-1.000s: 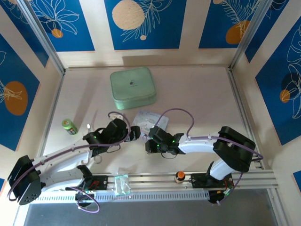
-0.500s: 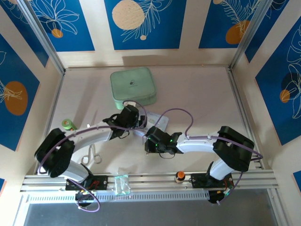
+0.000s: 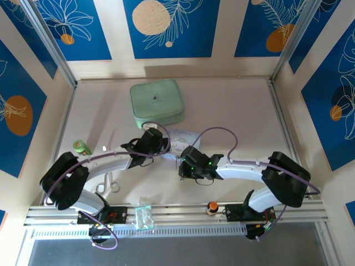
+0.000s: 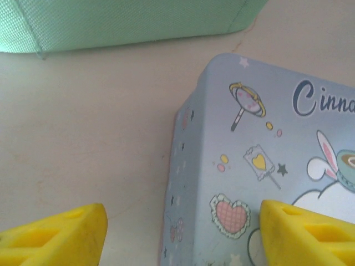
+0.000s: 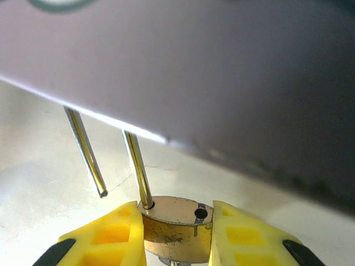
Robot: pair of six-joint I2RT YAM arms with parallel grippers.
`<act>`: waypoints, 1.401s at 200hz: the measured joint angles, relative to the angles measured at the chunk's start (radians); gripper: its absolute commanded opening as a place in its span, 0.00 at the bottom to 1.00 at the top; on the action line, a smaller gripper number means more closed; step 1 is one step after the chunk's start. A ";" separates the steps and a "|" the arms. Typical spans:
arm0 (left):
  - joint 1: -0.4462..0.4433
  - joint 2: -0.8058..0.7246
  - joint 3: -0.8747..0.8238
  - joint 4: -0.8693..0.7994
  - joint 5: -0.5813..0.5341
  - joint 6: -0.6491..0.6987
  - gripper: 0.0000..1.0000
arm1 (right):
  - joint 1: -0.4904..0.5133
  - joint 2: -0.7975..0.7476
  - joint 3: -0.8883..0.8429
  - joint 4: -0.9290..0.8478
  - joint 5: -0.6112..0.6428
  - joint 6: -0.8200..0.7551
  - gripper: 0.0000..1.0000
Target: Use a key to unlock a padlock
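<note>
Since a second ago the left arm has kept reaching over the table's [image 3: 233,111] middle. The left gripper [image 4: 180,233] now straddles the cartoon box's [image 4: 249,138] corner, fingers spread wide. Near the table's middle, the padlock [image 5: 173,228] is pinched between the right gripper's [image 5: 176,213] narrowed fingers, one shackle leg free.

The left gripper [image 4: 180,235] is almost still at the pastel box [image 4: 260,122], its jaws narrowing. The right gripper [image 5: 176,235] is shifting slightly right with the padlock [image 5: 175,216].
</note>
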 measured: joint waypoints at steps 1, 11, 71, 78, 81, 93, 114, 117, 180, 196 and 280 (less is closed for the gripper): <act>-0.001 -0.001 -0.003 0.003 0.000 -0.001 0.71 | -0.001 0.000 0.000 0.000 0.000 0.000 0.20; -0.013 -0.005 -0.018 0.018 -0.002 -0.032 0.71 | -0.011 -0.008 -0.005 -0.006 -0.004 -0.003 0.20; -0.135 -0.046 -0.068 0.035 -0.019 -0.187 0.70 | -0.110 -0.085 -0.079 -0.002 -0.033 0.000 0.20; -0.154 -0.050 -0.069 0.034 -0.018 -0.202 0.70 | -0.127 -0.092 -0.084 -0.002 -0.045 0.012 0.20; -0.162 -0.051 -0.070 0.034 -0.016 -0.208 0.70 | -0.133 -0.092 -0.088 0.000 -0.048 0.018 0.20; -0.206 -0.067 -0.072 0.018 0.002 -0.223 0.70 | -0.164 -0.092 -0.096 0.013 -0.063 0.035 0.20; -0.251 -0.114 -0.072 -0.040 0.035 -0.232 0.69 | -0.211 -0.099 -0.108 0.029 -0.080 0.045 0.20; -0.252 -0.123 -0.071 -0.048 0.036 -0.232 0.69 | -0.216 -0.102 -0.110 0.029 -0.083 0.045 0.20; -0.217 -0.145 0.097 -0.238 -0.094 -0.026 1.00 | -0.254 -0.113 -0.120 0.035 -0.096 0.030 0.20; -0.217 -0.084 0.142 -0.224 -0.136 0.065 1.00 | -0.254 -0.111 -0.117 0.032 -0.096 0.025 0.20; -0.221 0.200 0.262 -0.116 -0.248 0.387 1.00 | -0.320 -0.144 -0.178 0.114 -0.146 0.049 0.20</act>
